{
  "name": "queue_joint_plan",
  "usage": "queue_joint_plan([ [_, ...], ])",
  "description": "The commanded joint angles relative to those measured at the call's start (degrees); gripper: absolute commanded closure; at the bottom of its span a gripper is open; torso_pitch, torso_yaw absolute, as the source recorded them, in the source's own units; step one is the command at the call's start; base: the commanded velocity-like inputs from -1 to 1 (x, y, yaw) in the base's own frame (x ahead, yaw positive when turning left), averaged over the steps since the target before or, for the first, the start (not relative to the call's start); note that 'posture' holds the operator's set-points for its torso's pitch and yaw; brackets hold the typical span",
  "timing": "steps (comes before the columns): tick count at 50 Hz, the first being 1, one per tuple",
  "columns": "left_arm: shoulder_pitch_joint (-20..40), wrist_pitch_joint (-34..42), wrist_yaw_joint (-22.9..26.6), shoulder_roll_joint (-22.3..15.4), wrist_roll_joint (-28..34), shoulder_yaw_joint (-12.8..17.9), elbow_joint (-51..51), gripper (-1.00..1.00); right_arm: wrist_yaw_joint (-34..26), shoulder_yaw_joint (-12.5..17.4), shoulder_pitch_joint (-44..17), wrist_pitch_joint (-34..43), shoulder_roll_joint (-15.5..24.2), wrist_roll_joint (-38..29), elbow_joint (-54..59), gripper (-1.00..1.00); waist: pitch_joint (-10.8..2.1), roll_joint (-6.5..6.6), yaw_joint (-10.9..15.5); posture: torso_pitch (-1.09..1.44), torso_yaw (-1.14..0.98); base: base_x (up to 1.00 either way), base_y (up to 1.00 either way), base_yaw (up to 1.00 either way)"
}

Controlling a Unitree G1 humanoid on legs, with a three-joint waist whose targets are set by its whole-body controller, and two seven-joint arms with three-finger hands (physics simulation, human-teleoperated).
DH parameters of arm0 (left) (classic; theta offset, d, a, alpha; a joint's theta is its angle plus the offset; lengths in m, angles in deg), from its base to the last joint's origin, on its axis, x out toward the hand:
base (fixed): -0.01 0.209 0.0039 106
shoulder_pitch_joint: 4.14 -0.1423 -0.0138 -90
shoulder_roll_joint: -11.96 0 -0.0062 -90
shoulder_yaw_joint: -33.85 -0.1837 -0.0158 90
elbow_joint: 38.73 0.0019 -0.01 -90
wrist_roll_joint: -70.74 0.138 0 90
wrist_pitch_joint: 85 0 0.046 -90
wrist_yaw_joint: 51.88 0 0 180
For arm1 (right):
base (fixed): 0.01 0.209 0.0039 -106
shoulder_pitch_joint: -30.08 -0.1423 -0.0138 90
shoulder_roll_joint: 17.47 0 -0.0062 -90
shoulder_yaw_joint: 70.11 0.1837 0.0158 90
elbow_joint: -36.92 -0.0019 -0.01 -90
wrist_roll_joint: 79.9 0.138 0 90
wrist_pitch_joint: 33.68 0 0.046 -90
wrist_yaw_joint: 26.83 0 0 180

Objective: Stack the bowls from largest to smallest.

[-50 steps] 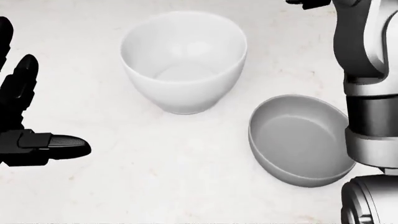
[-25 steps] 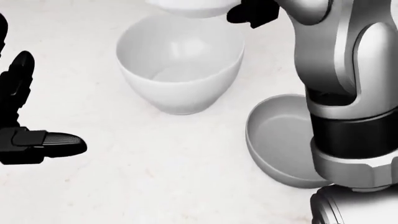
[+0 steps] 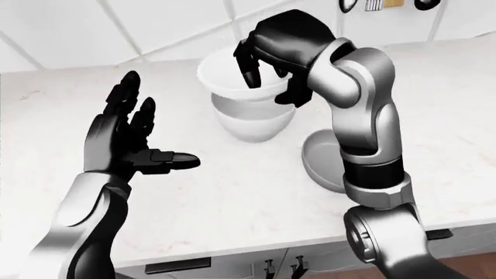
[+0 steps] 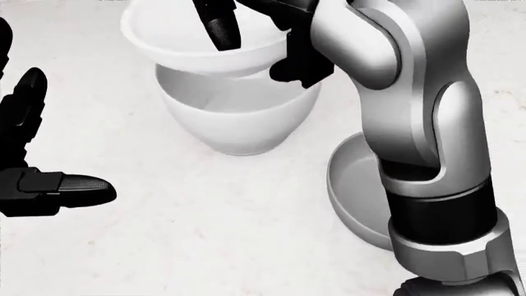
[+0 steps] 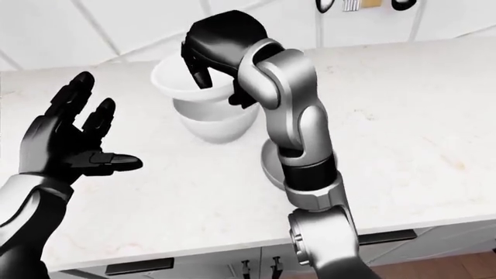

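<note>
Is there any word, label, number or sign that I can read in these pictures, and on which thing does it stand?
None: no readable text shows in any view.
The two white bowls, the grey bowl and the counter are plain.
The small things hanging on the wall are cut off by the top edge and too small to read.

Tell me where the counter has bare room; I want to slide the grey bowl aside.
Bare counter lies between the left hand and the grey bowl, and to the right of the right arm. It is crowded around the large white bowl, where the right hand holds a smaller bowl.
</note>
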Motion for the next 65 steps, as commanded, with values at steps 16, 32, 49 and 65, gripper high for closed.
queue_joint_plan([
  [16,0.65,-2.46,0.51,-0.30,0.74,0.52,-1.26,-1.00,3.64,0.93,0.84,-0.93,-0.30,-0.03,-1.03,0.84,-1.79,0.19,0.03,0.00,0.00,0.00,0.00,0.00],
  [32,0.12,-4.29,0.87,0.31,1.89,-0.12,-0.01,-1.00,6.24,0.92,3.55,-2.92,0.12,-0.81,0.16,0.59,-1.95,0.09,0.16,0.00,0.00,0.00,0.00,0.00],
  [49,0.62,-3.96,0.81,0.01,1.52,0.40,0.24,-1.00,4.95,1.62,4.19,-3.32,0.63,0.00,-2.39,-0.28,-2.06,0.02,0.12,0.00,0.00,0.00,0.00,0.00],
  [65,0.62,-2.81,0.05,0.00,0.85,0.37,-1.17,-1.00,-1.32,2.28,1.18,0.04,1.67,3.26,-7.88,-0.25,-1.90,0.03,0.09,0.00,0.00,0.00,0.00,0.00],
])
